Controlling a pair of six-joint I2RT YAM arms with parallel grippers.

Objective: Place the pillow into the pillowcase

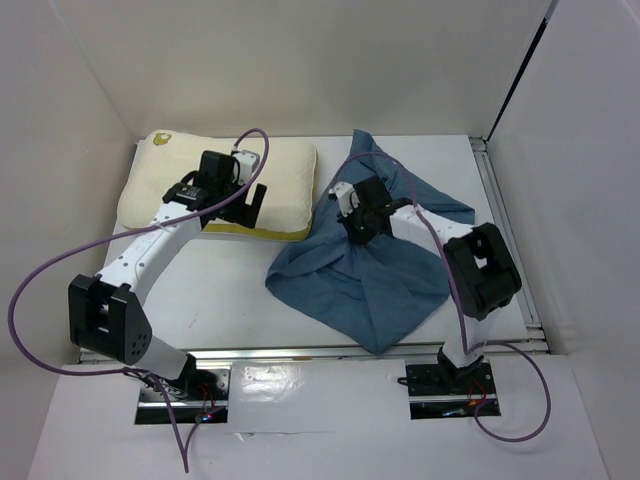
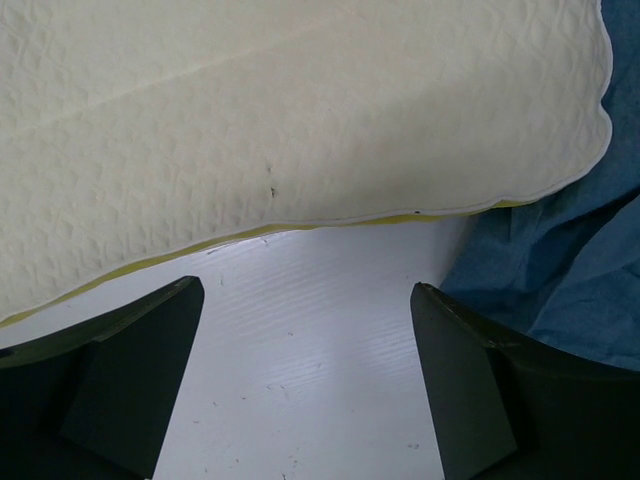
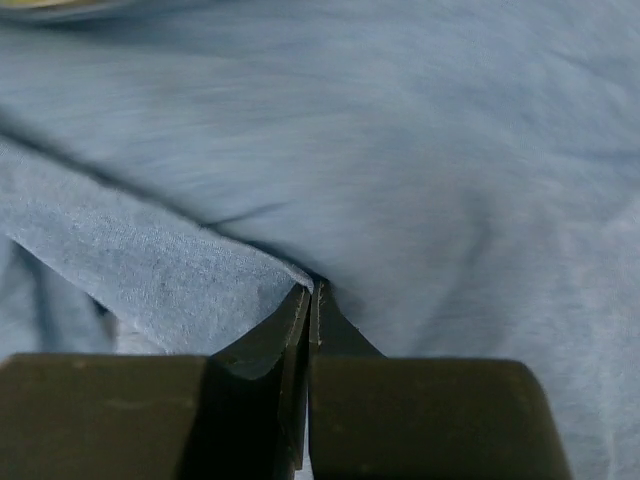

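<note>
The plump cream-yellow pillow (image 1: 285, 170) lies upper left on the white worktop (image 1: 220, 290), just beside the wrinkled slate-blue cloth pillowcase (image 1: 370, 280) right of centre. The left jaws stand apart at the pillow's yellow seam; the right jaws are clamped on a pillowcase fold.

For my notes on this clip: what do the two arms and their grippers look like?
The left arm and right arm are built of white tube links with bulky black joint housings. A purple cable loops loosely off each. The left gripper and right gripper have plain dark, wedge-shaped fingers. No markings show.
</note>
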